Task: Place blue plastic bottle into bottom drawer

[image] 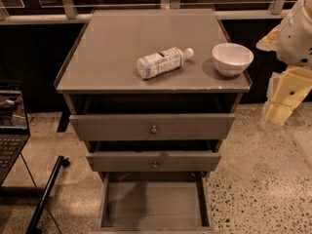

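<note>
The blue plastic bottle [162,61] lies on its side on the top of the grey-brown cabinet [112,48], its white cap pointing right toward a white bowl. The bottom drawer [154,204] is pulled out wide below the two knobbed drawers, and its flat floor is bare. My gripper [283,100] hangs in the air at the right edge of the view, beside the cabinet's right front corner, to the right of and higher than the bottle. It holds nothing that I can see.
A white bowl [232,58] stands on the cabinet top near its right front corner. The top drawer [153,127] and the middle drawer [154,162] are pulled out a little. A laptop [10,126] is held up at the left above a black base on the speckled floor.
</note>
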`<state>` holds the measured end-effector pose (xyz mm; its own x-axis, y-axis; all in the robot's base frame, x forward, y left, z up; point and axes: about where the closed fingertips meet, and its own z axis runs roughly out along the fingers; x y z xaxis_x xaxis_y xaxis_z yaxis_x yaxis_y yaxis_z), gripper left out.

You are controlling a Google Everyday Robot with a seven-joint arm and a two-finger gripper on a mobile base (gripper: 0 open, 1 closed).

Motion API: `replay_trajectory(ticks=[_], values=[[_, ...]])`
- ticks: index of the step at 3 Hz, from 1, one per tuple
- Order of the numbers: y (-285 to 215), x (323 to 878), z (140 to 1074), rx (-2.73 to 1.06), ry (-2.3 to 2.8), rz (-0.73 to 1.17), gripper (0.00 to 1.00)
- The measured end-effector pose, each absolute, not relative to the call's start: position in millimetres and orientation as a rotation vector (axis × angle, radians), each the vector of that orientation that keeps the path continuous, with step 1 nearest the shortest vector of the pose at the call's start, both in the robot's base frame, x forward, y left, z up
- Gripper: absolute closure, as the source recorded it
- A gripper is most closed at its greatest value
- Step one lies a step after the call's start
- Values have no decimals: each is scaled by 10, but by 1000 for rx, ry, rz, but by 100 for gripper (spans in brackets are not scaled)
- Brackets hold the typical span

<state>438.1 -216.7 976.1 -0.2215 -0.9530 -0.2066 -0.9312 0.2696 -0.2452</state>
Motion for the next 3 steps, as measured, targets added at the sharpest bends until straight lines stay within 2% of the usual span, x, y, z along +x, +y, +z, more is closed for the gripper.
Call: replay_trajectory(ticks=[2, 3], values=[[-2154, 4473, 9807, -1769, 2169, -108, 0], [-2072, 4793, 9820, -1914, 2017, -61, 0]])
